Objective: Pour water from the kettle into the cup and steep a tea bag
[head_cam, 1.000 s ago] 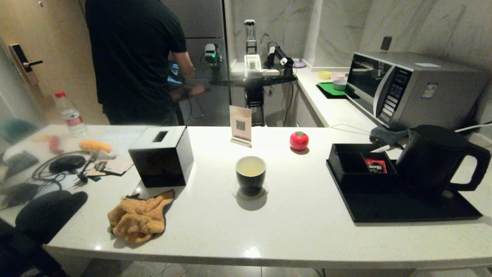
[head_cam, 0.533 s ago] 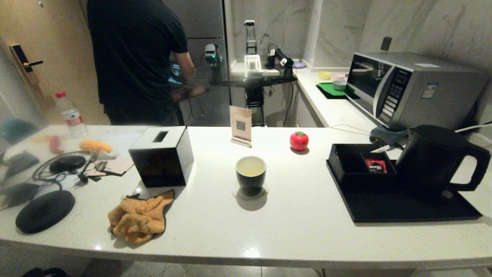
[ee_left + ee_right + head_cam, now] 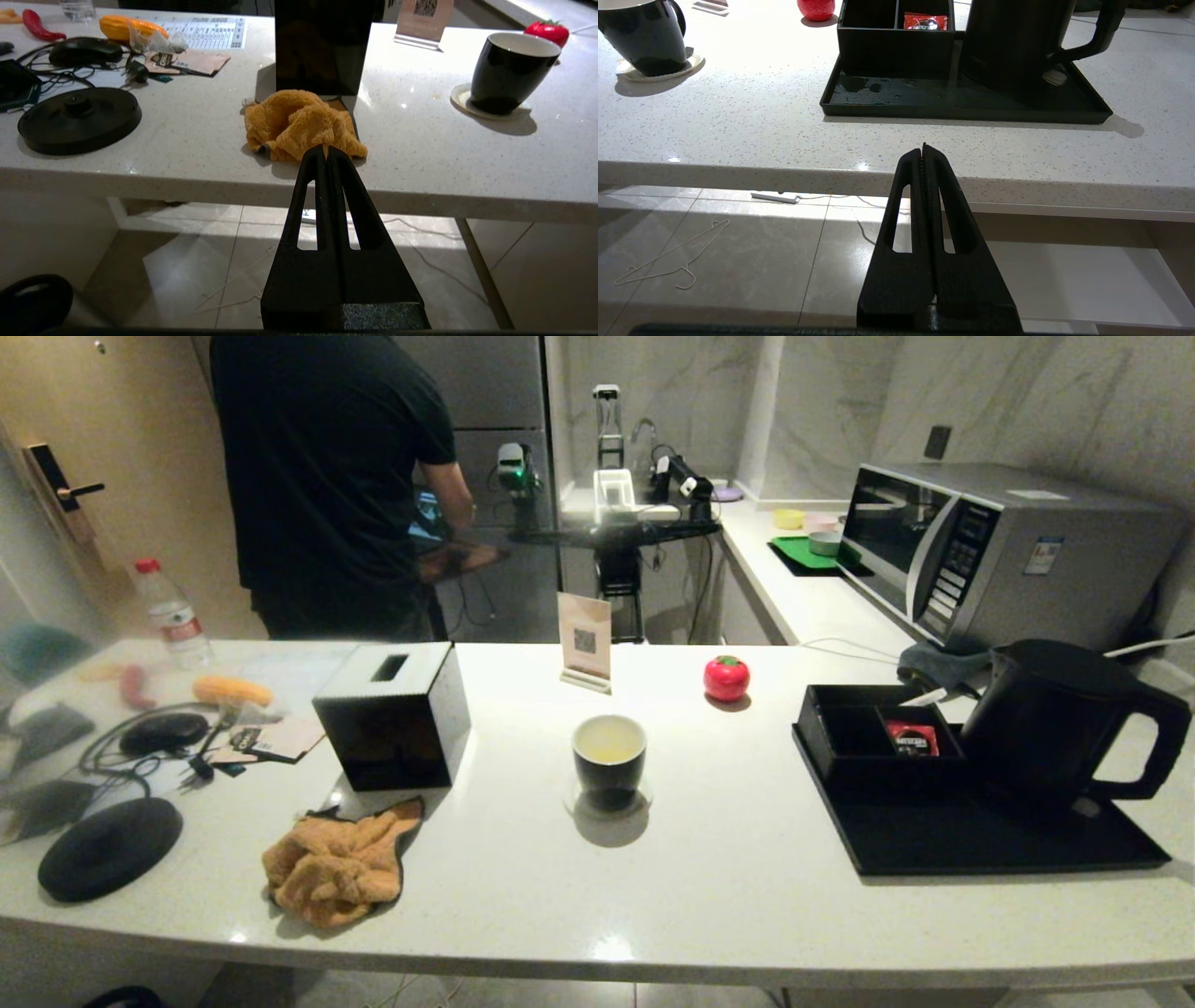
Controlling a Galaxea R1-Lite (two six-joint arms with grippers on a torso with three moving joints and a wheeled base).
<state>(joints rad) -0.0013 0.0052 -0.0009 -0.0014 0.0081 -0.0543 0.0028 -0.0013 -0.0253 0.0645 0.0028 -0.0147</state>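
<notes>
The black cup [image 3: 609,761] stands on a pale coaster at mid-table, with faintly yellow-green water [image 3: 609,744] inside. At the right, the matte black kettle [image 3: 1055,719] sits on a black tray [image 3: 980,845], handle to the right. A small pale grey thing, perhaps the tea bag [image 3: 1054,77], lies on the tray under the handle. Both grippers hang below the table's front edge, outside the head view. My left gripper [image 3: 326,148] is shut and empty, facing the orange cloth. My right gripper [image 3: 923,147] is shut and empty, facing the tray.
A black tissue box [image 3: 392,714], an orange cloth [image 3: 336,868] and a round black kettle base [image 3: 107,845] lie left of the cup. A compartment box [image 3: 840,733] holds a red packet [image 3: 912,737]. A red tomato-shaped thing [image 3: 726,677] and card stand sit behind. A person stands beyond the table.
My left arm has dropped out of the head view's lower left corner, uncovering the round black base. The cup and kettle have not moved.
</notes>
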